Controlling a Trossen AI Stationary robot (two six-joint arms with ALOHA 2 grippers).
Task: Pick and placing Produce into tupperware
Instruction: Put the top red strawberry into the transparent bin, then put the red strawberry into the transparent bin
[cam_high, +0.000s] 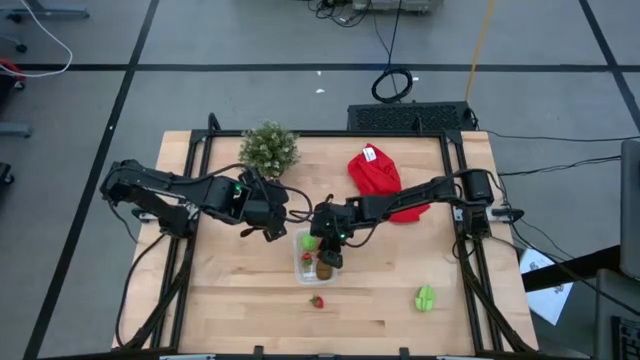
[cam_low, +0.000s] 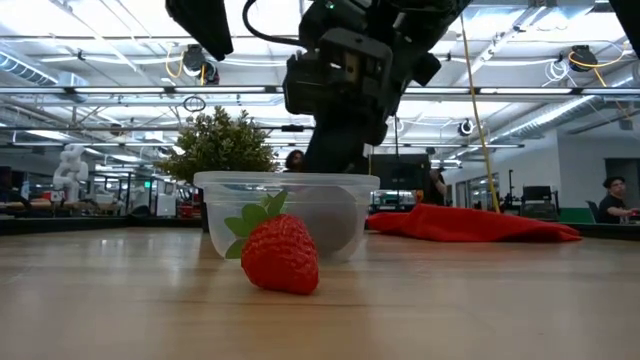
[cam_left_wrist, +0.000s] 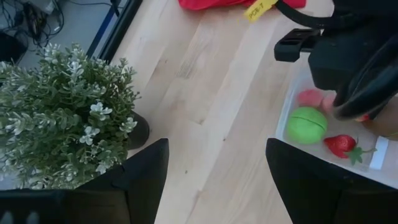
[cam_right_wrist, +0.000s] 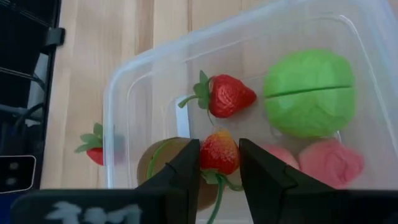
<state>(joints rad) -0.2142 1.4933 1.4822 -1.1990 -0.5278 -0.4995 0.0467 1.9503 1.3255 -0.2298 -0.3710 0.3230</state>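
Left gripper (cam_high: 272, 212): waits left of centre in the high view, fingers apart, nothing between them, high above the table.
Tupperware (cam_high: 303, 262): centre of the high view; holds a green piece (cam_right_wrist: 309, 92), a strawberry (cam_right_wrist: 227, 96), pink pieces (cam_right_wrist: 329, 160) and a brown oval (cam_right_wrist: 163, 163).
Right gripper (cam_right_wrist: 219, 163): over the tub, clamped on a second strawberry (cam_right_wrist: 219, 151).
Doing it well: let go low, inside the walls, then rise straight up.
Left outside: loose strawberry (cam_high: 317, 301) below the tub; green piece (cam_high: 425, 297) at lower right.

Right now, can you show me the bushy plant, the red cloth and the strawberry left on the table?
bushy plant (cam_high: 269, 148), high view, middle of its leaves
red cloth (cam_high: 376, 177), high view, its bare middle
strawberry (cam_low: 281, 254), low view, its red body
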